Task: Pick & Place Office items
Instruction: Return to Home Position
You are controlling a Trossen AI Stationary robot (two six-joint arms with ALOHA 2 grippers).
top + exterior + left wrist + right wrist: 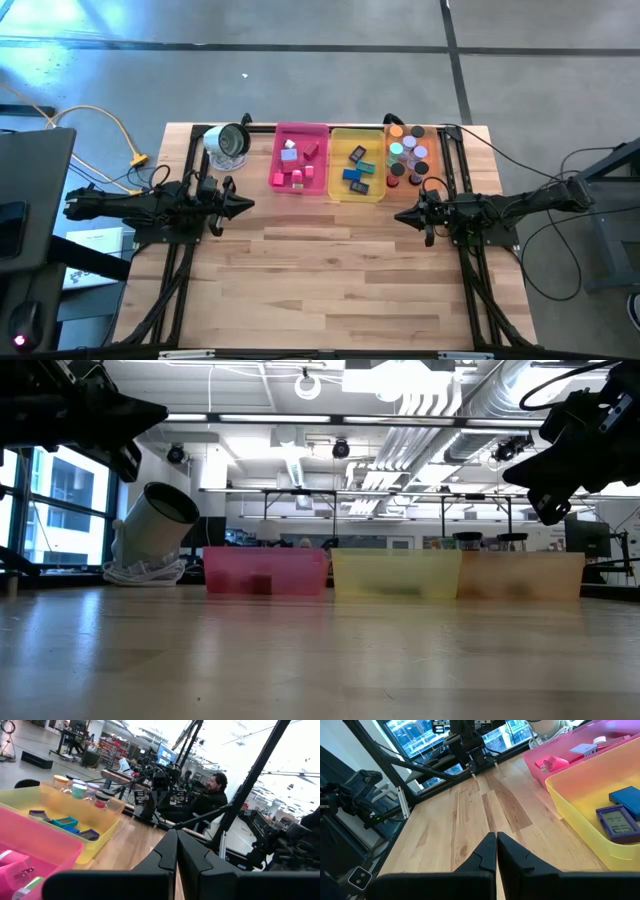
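Observation:
The office items lie in three trays along the table's far edge. A pink tray holds pink, red and lavender pieces. Blue, teal and purple blocks sit in the yellow tray. The orange tray carries small bottles with round lids. My left gripper hangs shut above the table's left side, pointing toward the middle. Opposite it, my right gripper is shut above the right side, just near of the orange tray. In both wrist views the fingers meet with nothing between them.
A round silver-and-white object with a coiled white cord stands at the far left, beside the pink tray. Bare wood stretches from the trays to the near edge. A seated person shows beyond the table's right side.

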